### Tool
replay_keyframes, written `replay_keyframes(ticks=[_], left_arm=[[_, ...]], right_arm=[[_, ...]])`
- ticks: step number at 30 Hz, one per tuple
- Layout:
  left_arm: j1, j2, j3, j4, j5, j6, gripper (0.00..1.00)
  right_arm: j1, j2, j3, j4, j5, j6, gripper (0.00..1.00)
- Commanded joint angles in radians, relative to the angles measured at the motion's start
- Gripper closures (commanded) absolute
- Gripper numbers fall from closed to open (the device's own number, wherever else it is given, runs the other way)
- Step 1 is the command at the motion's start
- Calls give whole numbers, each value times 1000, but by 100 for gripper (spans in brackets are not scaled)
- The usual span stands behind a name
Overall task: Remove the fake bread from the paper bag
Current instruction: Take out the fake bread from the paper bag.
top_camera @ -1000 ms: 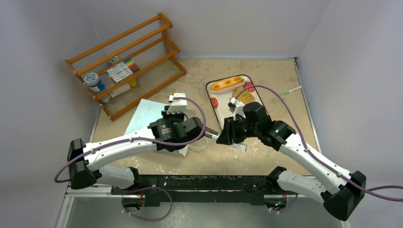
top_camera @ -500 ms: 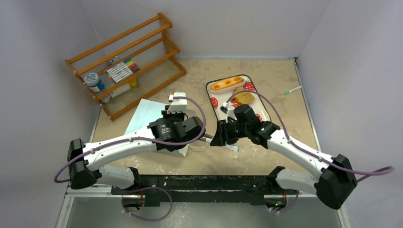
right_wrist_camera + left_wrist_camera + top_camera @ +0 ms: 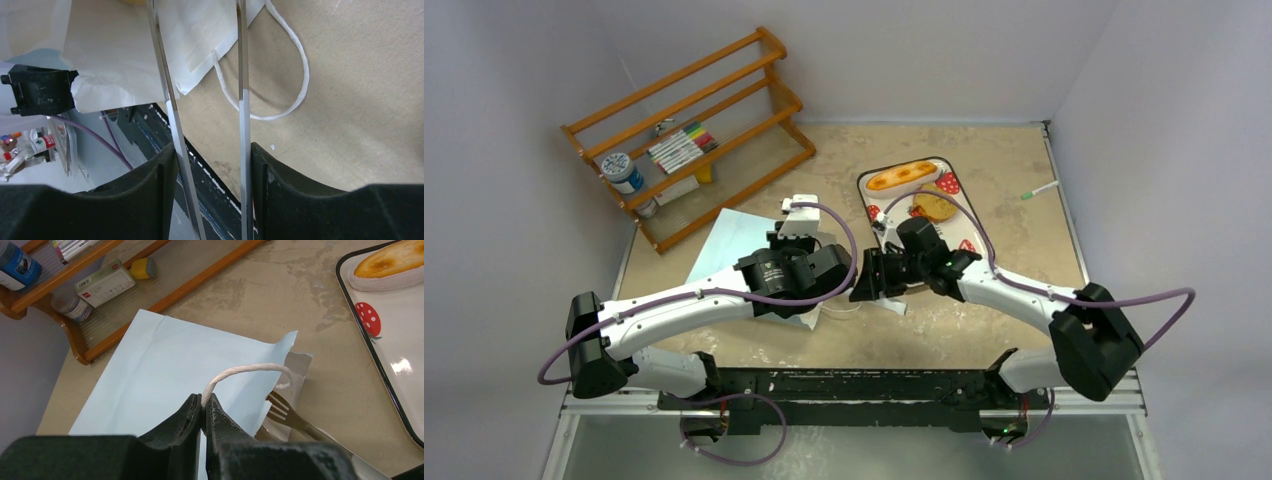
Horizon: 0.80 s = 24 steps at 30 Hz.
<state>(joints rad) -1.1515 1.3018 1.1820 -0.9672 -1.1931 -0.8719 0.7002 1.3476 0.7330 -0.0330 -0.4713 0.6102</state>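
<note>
The pale-blue paper bag (image 3: 724, 245) (image 3: 175, 365) lies on its side on the table, its mouth towards the right arm. My left gripper (image 3: 786, 268) (image 3: 204, 402) is shut on its white cord handle (image 3: 245, 369), which arches up from the jaws. My right gripper (image 3: 871, 280) (image 3: 210, 155), part open, holds the metal tongs (image 3: 170, 100), one arm against each finger. The forked tong tips (image 3: 280, 409) sit at the bag's mouth. A second handle (image 3: 295, 60) lies loose on the table. Fake bread rests on the strawberry-print tray (image 3: 865, 205): a golden loaf (image 3: 902, 177) (image 3: 387, 262) and a brown piece (image 3: 936, 206).
A wooden rack (image 3: 689, 130) with markers, a blue-labelled jar (image 3: 622, 172) and small boxes stands at the back left, close behind the bag. A green-tipped pen (image 3: 1041, 190) lies by the right wall. The tray is just right of the bag.
My right arm has swung left, carrying the tongs from the tray's near end to the bag's mouth. The left gripper has stayed put and closed tighter on the handle.
</note>
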Motion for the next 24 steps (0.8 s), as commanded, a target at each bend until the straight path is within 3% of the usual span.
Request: replay_keyframes(ticks=[1,5,8,13,21,24], left_arm=[[-1,-25,42,25,4,30,96],[-1,-40,41,19,12,38,98],[-1,-47,46,6,11,37,98],[-1,-53,59,-25,10,30,99],[-2,-65,63,-34,16,32,99],[-2,-66,68,-34,22,41,99]], right_arm=[[1,22,9,138,-54,35,47],[-7,50,4,180,-71,61,51],[-11,57,0,196,-80,72,65],[-15,69,6,200,-80,74,75],[-19,88,18,219,-92,86,76],[-23,114,21,248,-122,107,71]])
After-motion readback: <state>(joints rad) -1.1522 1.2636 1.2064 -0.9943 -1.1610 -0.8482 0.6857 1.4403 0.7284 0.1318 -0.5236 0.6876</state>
